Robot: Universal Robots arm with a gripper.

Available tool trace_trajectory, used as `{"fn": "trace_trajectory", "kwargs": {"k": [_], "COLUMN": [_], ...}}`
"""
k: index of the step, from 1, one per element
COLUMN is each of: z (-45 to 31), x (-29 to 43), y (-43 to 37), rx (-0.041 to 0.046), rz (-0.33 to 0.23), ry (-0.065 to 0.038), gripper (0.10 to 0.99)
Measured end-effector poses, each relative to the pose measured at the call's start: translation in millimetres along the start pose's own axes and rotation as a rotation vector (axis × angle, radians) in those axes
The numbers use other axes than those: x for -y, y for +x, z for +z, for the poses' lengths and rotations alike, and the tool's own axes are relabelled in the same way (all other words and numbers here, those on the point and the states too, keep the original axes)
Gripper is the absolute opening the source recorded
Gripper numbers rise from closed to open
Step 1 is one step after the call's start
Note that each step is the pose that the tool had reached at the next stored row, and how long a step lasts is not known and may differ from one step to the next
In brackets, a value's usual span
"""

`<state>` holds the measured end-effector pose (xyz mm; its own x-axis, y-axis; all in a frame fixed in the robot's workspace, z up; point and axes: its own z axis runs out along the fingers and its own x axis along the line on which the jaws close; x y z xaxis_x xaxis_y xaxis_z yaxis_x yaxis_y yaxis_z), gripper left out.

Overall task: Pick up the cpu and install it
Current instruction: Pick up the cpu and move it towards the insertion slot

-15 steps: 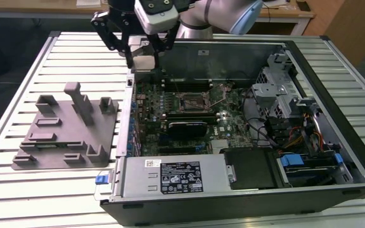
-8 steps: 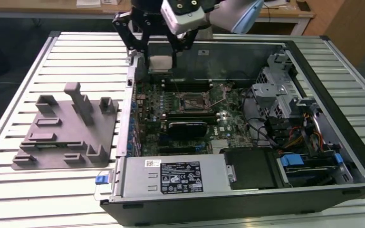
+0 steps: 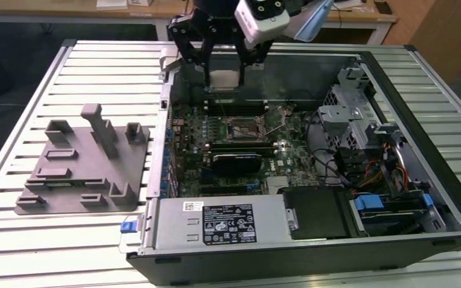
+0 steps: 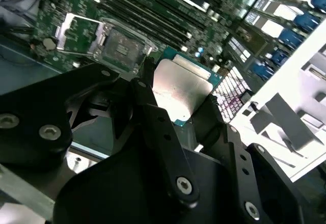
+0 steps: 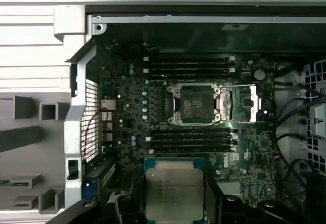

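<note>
The cpu (image 3: 222,80) is a flat square chip with a silver top, held in the air above the motherboard in the open computer case. My gripper (image 3: 221,71) is shut on the cpu, its black fingers (image 3: 183,53) pressing on two opposite sides. Both wrist views show the cpu (image 4: 182,88) (image 5: 174,189) clamped between the fingers (image 4: 160,132). The motherboard socket (image 3: 248,127) (image 5: 197,103) (image 4: 121,47) stands with its metal frame flipped aside and nothing in it. It lies below the held chip in the exterior view.
A grey holder tray (image 3: 86,165) with upright posts lies on the slatted table at the exterior view's left. The case (image 3: 311,198) holds memory slots (image 5: 191,66), a power supply (image 3: 214,222), cables and a drive cage (image 3: 359,120) at the exterior view's right.
</note>
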<state>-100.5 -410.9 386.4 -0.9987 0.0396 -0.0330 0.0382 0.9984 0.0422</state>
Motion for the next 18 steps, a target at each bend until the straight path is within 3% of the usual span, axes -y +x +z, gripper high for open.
{"fn": "trace_trajectory", "kwargs": {"k": [5,11,18], "z": [0.6,1.2,1.8], "x": [-0.7,-1.2,-1.4], "y": [-18.1,-32.6,-34.2], "rx": [0.0,0.0,0.0001], "rz": [0.0,0.0,0.0], "ry": [0.0,0.0,0.0], "gripper": [0.545,0.545,0.545]}}
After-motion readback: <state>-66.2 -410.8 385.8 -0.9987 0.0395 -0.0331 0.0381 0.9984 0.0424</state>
